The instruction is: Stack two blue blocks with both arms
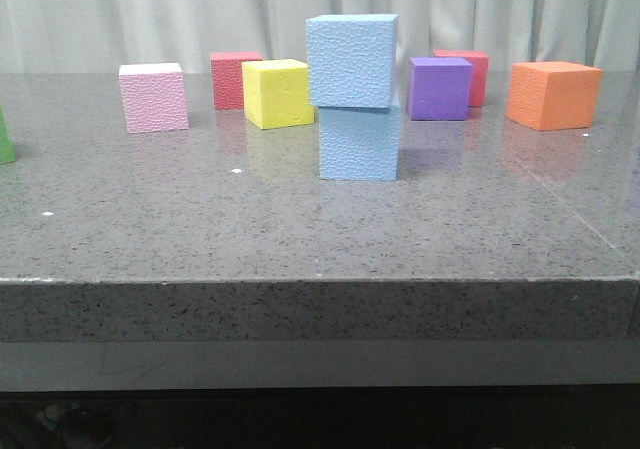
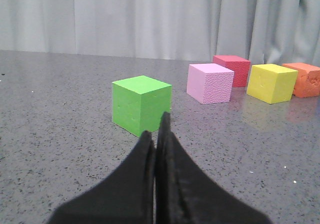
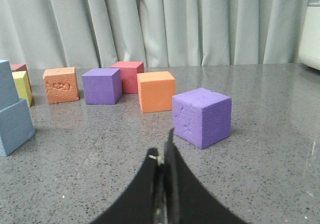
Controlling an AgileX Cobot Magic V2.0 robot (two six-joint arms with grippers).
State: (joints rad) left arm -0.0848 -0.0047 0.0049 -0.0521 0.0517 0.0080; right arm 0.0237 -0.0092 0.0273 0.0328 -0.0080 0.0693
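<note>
Two sky-blue foam cubes with pebbly faces stand stacked near the middle of the speckled grey stone bench (image 1: pixel 300 229), the upper blue block (image 1: pixel 351 60) sitting slightly askew, overhanging the lower blue block (image 1: pixel 359 144) toward the left edge. Smooth and dimpled cubes line the far edge: pink cube (image 1: pixel 153 97), yellow cube (image 1: pixel 277 93), purple cube (image 1: pixel 439 88), orange cube (image 1: pixel 554 94). The left hand (image 2: pixel 157 139) has its black tapered fingers pressed together, holding nothing, a green cube (image 2: pixel 141 105) just beyond; the right hand (image 3: pixel 164 156) is likewise closed and empty

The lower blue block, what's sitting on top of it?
The other blue block sits on the lower blue block, shifted slightly left so it overhangs. The lower block's top face is covered and cannot be seen.
</note>
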